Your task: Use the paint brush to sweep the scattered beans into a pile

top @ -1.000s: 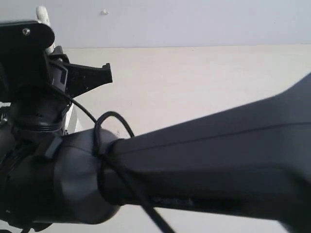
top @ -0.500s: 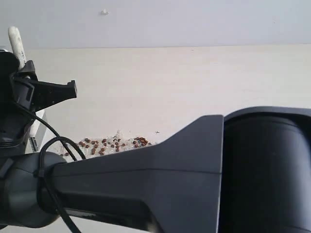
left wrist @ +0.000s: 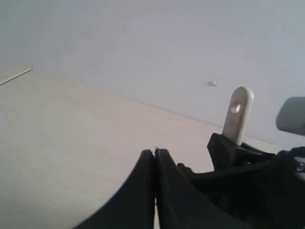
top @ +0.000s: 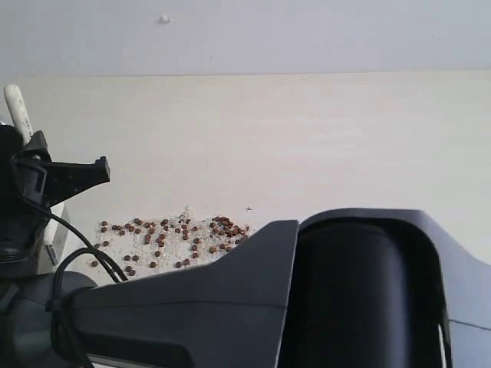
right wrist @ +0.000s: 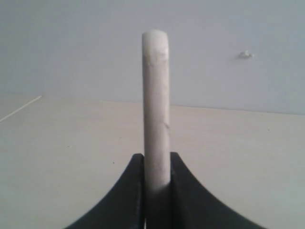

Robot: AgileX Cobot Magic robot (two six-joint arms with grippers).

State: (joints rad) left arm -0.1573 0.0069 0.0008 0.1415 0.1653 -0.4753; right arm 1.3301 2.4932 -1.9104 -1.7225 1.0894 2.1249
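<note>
Small reddish-brown beans (top: 165, 234) lie in a loose band on the pale table (top: 322, 138), densest at the band's right end (top: 226, 227); I cannot make out a distinct pile. My right gripper (right wrist: 157, 157) is shut on the white handle of the paint brush (right wrist: 156, 90), which stands upright. In the exterior view that gripper (top: 27, 153) sits at the far left, left of the beans, with the paint brush handle tip (top: 17, 107) above it and a pale lower part (top: 54, 234) below. My left gripper (left wrist: 155, 151) is shut and empty.
A large black arm link (top: 307, 299) fills the front of the exterior view and hides the near table. Pale crumbs (top: 186, 216) lie among the beans. A grey wall (top: 268, 34) with a small mark (top: 163, 18) stands behind the table.
The black arm in the foreground has swung down and leftward, uncovering the beans. The gripper holding the brush has shifted left and lower.
</note>
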